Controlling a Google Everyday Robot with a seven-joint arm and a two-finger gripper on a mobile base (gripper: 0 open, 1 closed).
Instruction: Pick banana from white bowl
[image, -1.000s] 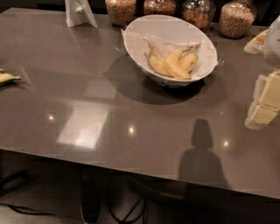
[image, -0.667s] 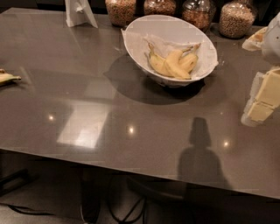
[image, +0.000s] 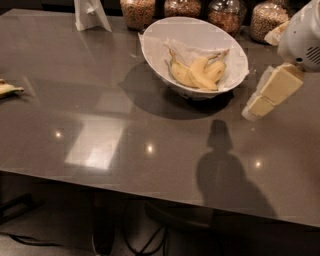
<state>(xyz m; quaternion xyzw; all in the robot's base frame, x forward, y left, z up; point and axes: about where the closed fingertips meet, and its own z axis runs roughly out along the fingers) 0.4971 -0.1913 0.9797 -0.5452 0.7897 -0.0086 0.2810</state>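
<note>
Now your end effector (image: 258, 105) hovers at three o'clock of the white bowl (image: 200, 29), banana (image: 197, 73) inside; grip state open.

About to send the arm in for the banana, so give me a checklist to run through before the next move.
1. Bananas lying in the white bowl: ok.
2. Gripper above the bowl: not ok, it hangs to the bowl's right, outside the rim.
3. Way from gripper to bowl free: ok, only bare table below the gap.
4. One banana lying apart for a grasp: not ok, they overlap.
5. Glass jars apart from the bowl's far rim: cannot tell.
</note>
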